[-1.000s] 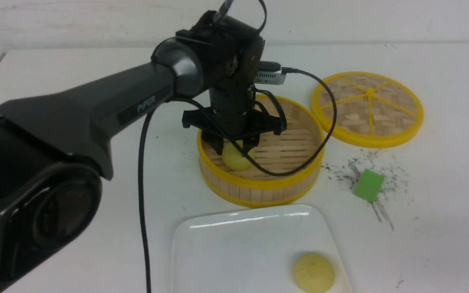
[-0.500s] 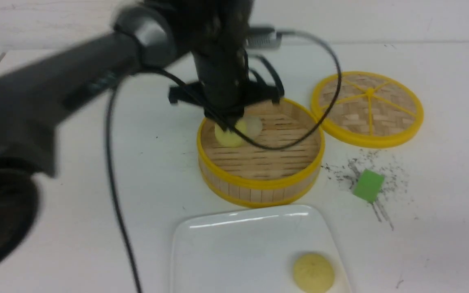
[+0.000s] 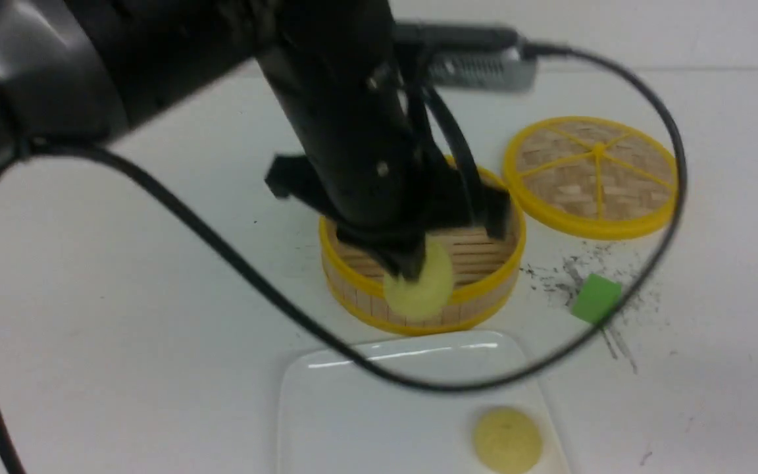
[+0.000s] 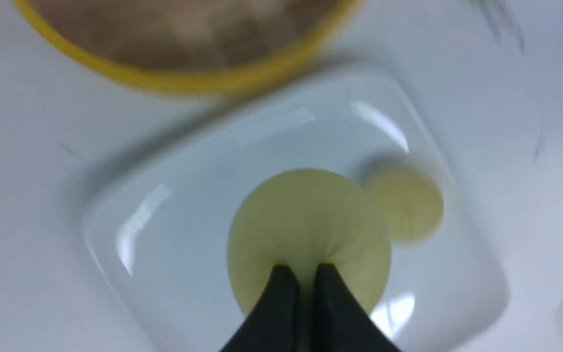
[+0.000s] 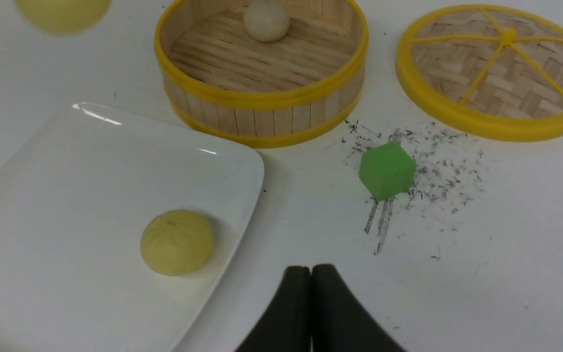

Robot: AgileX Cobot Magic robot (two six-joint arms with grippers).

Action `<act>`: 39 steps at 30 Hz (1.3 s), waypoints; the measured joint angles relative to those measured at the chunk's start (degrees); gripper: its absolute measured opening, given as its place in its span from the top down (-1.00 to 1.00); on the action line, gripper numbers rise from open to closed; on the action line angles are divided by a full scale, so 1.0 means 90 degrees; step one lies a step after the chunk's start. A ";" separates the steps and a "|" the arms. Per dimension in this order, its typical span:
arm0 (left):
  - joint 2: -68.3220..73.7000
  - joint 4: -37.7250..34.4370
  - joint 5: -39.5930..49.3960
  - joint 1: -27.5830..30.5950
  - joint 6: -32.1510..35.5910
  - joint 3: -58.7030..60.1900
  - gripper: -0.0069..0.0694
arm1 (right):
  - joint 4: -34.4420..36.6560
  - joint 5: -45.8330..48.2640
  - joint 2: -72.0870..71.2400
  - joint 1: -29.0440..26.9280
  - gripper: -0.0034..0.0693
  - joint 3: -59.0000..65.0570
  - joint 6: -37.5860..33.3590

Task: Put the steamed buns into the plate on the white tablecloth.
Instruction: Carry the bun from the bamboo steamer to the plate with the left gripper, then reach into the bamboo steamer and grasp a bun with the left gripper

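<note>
The white tablecloth (image 3: 695, 368) spreads widest, flat and matte, marked with faint scuffs and a patch of dark flecks. Over it reaches the dark left arm (image 3: 346, 118), smooth-shelled and blurred, with a black cable looping from it in a broad curve.

The plate (image 3: 379, 428) lies on the cloth, glossy white, squarish with rounded corners and a shallow raised rim that catches streaks of light. Near it, on the side away from the camera in the front view, is the round steamer (image 5: 262, 100), its wall of upright bamboo strips bound with smooth yellow bands, its floor of pale slats. The round lid (image 5: 487, 73) lies flat beside it, coarse woven bamboo under yellow spokes and a central knob.

The left gripper (image 4: 302, 269) is narrowed on a pale yellow bun (image 4: 308, 215), its tips pinching the soft dome into a crease, up in the air. The right gripper (image 5: 310, 269) has its dark tips together, with nothing between them.

A second yellow bun (image 5: 176, 243), smooth and domed, sits on the plate near its rim. A whiter bun (image 5: 267, 20) rests inside the steamer. The small green block (image 5: 386, 168), flat-faced and sharp-edged, stands on the cloth among the flecks.
</note>
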 joint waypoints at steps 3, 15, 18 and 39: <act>0.0099 0.0033 -0.0260 -0.0326 -0.0095 0.0752 0.76 | 0.0000 0.0007 0.0000 0.0000 0.84 0.0000 0.0000; 0.1130 0.1156 -0.1539 -0.0409 -0.1661 0.1542 0.63 | 0.0000 0.0020 0.0000 0.0000 0.80 0.0000 -0.0005; 0.1223 0.1287 -0.1643 -0.0409 -0.1840 0.1542 0.50 | 0.0000 0.0020 0.0000 0.0000 0.79 0.0000 -0.0005; 0.1465 0.2168 -0.1199 -0.0037 -0.1778 -0.1172 0.71 | -0.0039 0.0021 0.0000 0.0000 0.74 0.0000 -0.0005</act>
